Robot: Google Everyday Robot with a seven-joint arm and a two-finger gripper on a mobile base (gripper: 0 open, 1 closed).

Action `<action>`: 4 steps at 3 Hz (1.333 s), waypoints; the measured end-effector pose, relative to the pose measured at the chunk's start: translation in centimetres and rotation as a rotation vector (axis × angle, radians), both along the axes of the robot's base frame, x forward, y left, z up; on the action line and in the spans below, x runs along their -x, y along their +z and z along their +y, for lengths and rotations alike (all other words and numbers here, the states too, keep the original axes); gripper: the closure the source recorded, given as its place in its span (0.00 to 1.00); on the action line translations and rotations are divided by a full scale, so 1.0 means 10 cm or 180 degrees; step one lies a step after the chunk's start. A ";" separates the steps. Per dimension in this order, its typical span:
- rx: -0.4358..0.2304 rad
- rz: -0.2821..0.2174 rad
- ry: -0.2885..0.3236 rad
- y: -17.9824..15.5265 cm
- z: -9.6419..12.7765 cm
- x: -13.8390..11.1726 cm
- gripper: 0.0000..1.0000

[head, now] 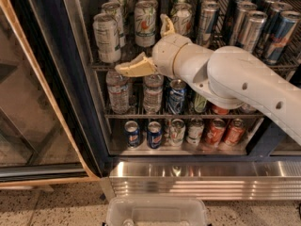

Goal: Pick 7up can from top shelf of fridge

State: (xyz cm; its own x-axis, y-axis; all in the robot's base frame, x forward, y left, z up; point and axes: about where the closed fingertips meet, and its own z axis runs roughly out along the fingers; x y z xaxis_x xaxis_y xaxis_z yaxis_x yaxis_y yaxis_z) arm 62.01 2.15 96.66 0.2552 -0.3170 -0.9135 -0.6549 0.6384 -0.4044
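The 7up can (pixel 107 36) is silvery-white with rows of small grey-green print. It stands upright at the front left of the top shelf (pixel 99 66), a chrome wire rack in the dark-framed fridge (pixel 77 86). My gripper (pixel 141 44) is open and empty, just right of the can and in front of the shelf's rail. One tan finger (pixel 134 68) points left below the can's base. The other finger (pixel 165 25) points up between the cans behind it. The gripper does not touch the 7up can.
A white can with a green-and-red logo (pixel 145 22) stands right of the 7up can. Slim silver-and-blue cans (pixel 281 29) fill the top right. Water bottles (pixel 117 91) stand below, Pepsi cans (pixel 133 133) and red cans (pixel 216 132) lower. The glass door (pixel 28 102) is open at left; a plastic bin (pixel 157 213) is on the floor.
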 end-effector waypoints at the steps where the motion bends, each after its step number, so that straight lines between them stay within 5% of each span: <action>1: -0.0070 -0.0057 -0.0006 0.00 -0.02 -0.02 0.00; 4: -0.0779 -0.0249 0.0110 -0.04 0.41 -0.20 0.00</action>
State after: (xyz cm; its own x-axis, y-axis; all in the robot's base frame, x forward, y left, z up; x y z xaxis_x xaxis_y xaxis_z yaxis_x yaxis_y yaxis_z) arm 63.99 6.24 96.24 0.3348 -0.0789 -0.9390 -0.6508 0.7012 -0.2910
